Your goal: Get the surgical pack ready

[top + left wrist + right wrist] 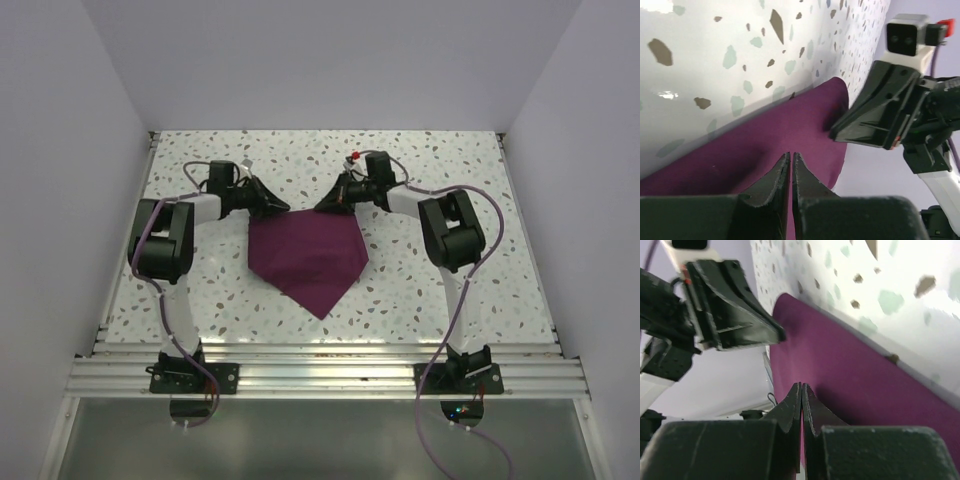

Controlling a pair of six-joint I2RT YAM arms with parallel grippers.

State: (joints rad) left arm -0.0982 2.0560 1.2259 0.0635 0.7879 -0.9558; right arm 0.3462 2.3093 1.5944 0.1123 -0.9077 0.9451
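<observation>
The surgical pack is a plum-purple cloth [310,255] lying flat on the speckled table, folded, with one point toward the near edge. My left gripper [283,208] and right gripper [322,206] face each other over its far edge, tips close together. In the left wrist view the left gripper [791,154] is shut, with nothing between its tips. The right gripper [801,384] is likewise shut, empty over the cloth [850,370] near its edge. Each wrist view shows the other gripper's black fingers [860,120] [740,315] over the cloth's far end.
The terrazzo tabletop [450,300] is walled in by pale panels on the left, right and back. A metal rail [330,375] runs along the near edge by the arm bases. Purple cables loop beside each arm.
</observation>
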